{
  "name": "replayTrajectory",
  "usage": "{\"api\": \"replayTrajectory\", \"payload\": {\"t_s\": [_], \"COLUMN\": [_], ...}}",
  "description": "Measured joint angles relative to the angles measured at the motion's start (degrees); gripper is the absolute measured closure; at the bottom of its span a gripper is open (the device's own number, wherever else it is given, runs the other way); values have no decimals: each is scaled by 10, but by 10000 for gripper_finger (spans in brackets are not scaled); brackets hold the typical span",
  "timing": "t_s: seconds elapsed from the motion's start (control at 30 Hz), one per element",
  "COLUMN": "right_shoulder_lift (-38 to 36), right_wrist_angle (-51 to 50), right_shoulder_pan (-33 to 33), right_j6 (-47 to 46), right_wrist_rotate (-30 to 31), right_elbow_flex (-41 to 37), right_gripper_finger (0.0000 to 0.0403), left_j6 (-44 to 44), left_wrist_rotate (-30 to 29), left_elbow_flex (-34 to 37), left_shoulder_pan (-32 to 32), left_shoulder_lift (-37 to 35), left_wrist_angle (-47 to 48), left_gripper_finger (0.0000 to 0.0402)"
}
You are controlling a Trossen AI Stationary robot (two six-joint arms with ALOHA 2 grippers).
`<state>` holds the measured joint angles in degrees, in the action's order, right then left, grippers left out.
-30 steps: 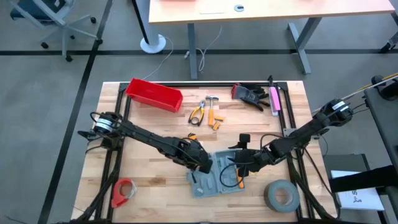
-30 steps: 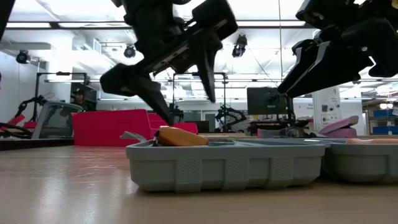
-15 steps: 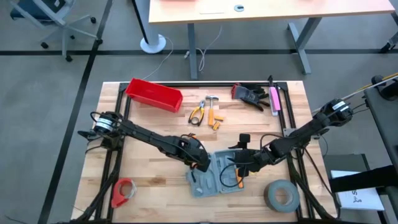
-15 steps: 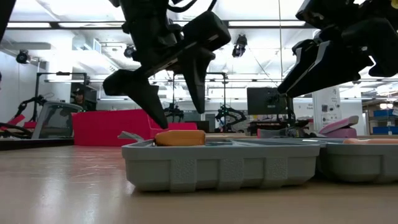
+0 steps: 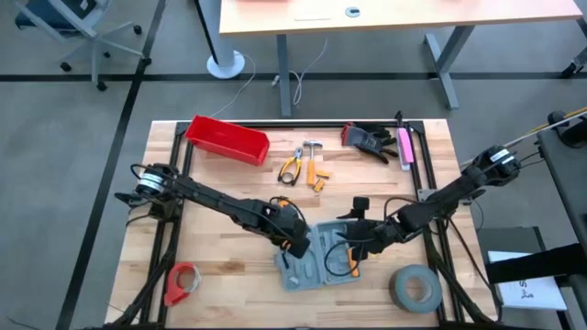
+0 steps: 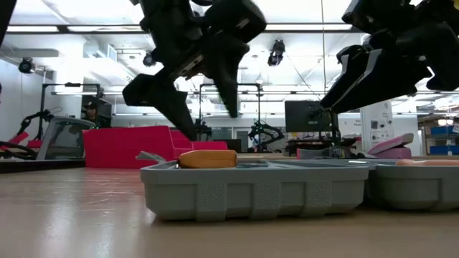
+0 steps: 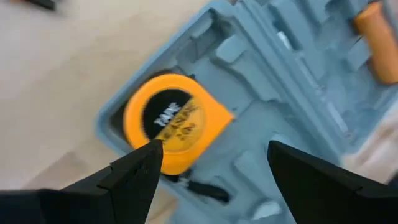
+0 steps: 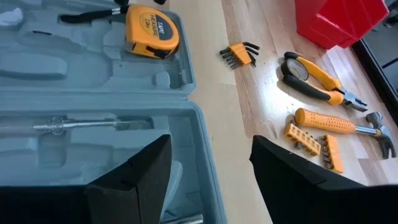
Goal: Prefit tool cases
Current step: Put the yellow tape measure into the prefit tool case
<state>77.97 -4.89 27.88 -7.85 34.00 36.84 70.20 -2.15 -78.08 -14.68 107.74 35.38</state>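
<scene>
The left end effector [image 5: 295,240] hangs released just above the left half of the flat grey-blue hinged plastic tool case [image 5: 321,259], which lies opened out on the wooden counter [image 5: 220,261] near its front edge. Its dark fingers [image 7: 134,174] stand spread wide and hold nothing; in the left wrist view they straddle, without touching, the round yellow tape measure [image 7: 174,121] seated in a corner recess of the case. From the low view the tape measure appears to sit slightly proud of the tray rim, so a likely fault is that it is not fully home in its moulded pocket. A careless descent could then knock it askew or tip it out, and the lid would not close over it.

To the right, the right end effector [image 5: 359,246] hovers over the case's other half, fingers [image 8: 134,180] likewise parted and empty. Beyond it on the counter lie the orange-handled hammer [image 8: 339,123], the yellow-gripped pliers [image 8: 314,78] and the orange bit holder [image 8: 301,138], well apart from the case. Since both arms crowd the same small case, reaching for a tool could bring them into each other or shove the light case across the smooth wood.
</scene>
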Motion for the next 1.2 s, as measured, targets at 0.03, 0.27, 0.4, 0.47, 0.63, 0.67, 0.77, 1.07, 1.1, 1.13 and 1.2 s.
{"api": "replayTrajectory", "payload": {"t_s": [0.03,0.27,0.4,0.47,0.63,0.67,0.77,1.07,1.1,1.13,1.2], "right_shoulder_lift": [-3,-37,-49,-49,-49,-48,-48,-48,-48,-48,-48], "right_wrist_angle": [-2,-7,-6,-6,-6,-6,-5,-5,-5,-5,-4], "right_shoulder_pan": [0,0,0,0,0,0,0,-2,-2,-2,-2], "right_j6": [5,24,24,24,19,19,19,19,19,19,19], "right_wrist_rotate": [0,5,5,5,5,5,5,5,5,5,5], "right_elbow_flex": [0,0,0,0,0,0,0,0,0,0,0], "right_gripper_finger": [204,204,204,204,204,204,204,204,204,204,204], "left_j6": [-12,-89,-142,-180,-233,-241,-264,-296,-295,-294,-295], "left_wrist_rotate": [-1,-2,-2,-2,-3,-3,-3,12,12,13,18], "left_elbow_flex": [0,0,0,0,0,0,0,0,0,-1,-1], "left_shoulder_pan": [1,20,25,25,24,24,24,24,24,24,24], "left_shoulder_lift": [0,0,0,0,0,0,0,13,15,18,30], "left_wrist_angle": [7,11,11,12,13,13,15,20,20,19,33], "left_gripper_finger": [104,123,162,184,220,224,231,232,233,234,237]}}
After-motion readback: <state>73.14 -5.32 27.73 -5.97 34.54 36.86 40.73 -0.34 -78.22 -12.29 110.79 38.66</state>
